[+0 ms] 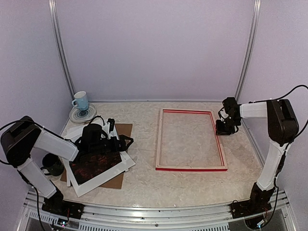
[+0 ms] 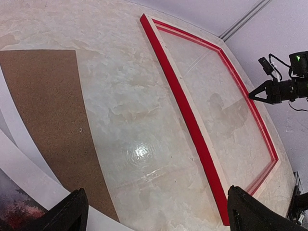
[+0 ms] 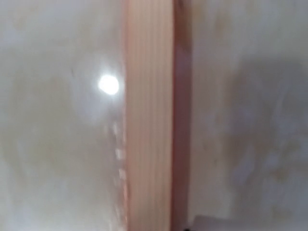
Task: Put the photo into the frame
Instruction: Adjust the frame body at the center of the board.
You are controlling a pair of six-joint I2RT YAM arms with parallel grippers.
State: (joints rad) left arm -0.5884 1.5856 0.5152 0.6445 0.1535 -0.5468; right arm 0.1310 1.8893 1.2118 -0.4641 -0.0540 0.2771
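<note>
Lower the released left gripper [image 2: 161, 219] onto an edge of the dark red-brown paper photo [image 1: 94, 166], stacked left, well apart from the thin-barred red wooden frame [image 1: 191, 169]; clench of the right gripper [image 1: 224, 129] there cannot be told.

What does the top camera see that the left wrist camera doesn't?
Only the top view shows a blue cup on a saucer and a dark mug. The left wrist view, unlike the top view, shows a bright glare spot on the table. Both show the red frame lying flat, the brown board, a bit of the photo, and the right tool by the frame's right bar.
</note>
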